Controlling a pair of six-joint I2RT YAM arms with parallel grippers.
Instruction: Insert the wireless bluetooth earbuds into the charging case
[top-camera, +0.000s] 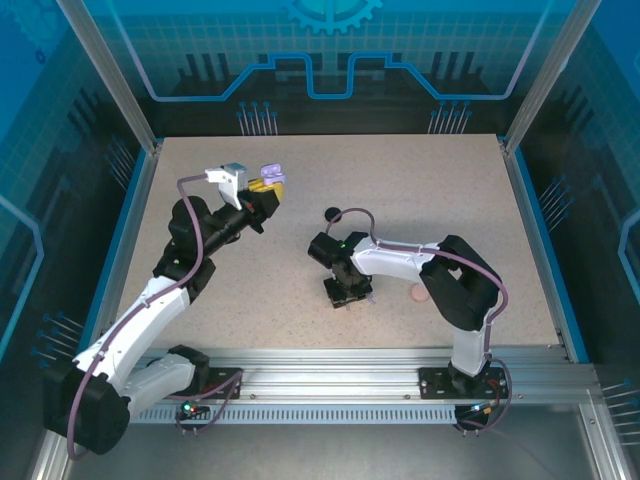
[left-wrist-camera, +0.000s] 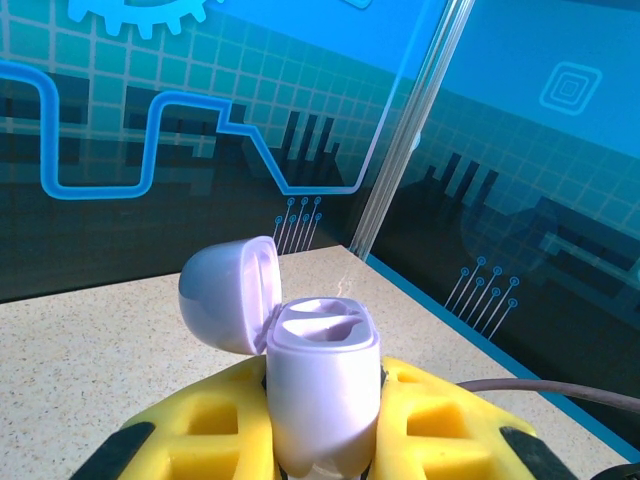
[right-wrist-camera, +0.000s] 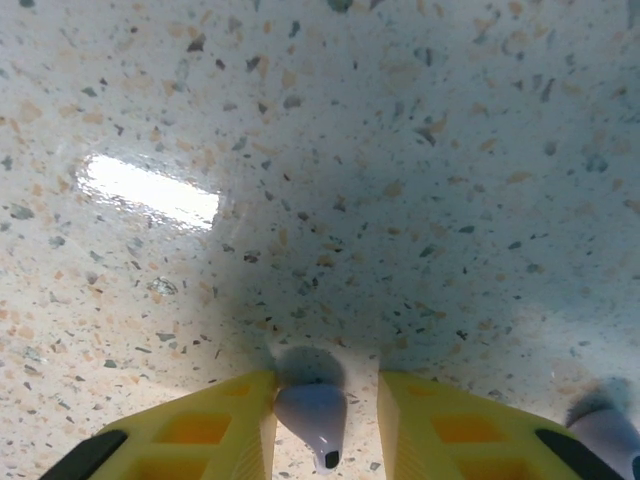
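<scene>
Speckled beige tabletop (top-camera: 400, 200) ringed by blue circuit-patterned walls (top-camera: 330, 60).

one lilac case (left-wrist-camera: 322, 390); two lilac earbuds (right-wrist-camera: 313, 415) (right-wrist-camera: 606, 434)

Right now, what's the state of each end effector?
Left end effector: closed on the lilac case, lid open.
Right end effector: open, straddling a lilac earbud on the table, not clamped.

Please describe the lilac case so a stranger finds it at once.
Above the table, look far left, at the left gripper. Its yellow fingers clamp a lilac case; unlike the lilac earbud at the right gripper, it is raised, lid open.
</scene>
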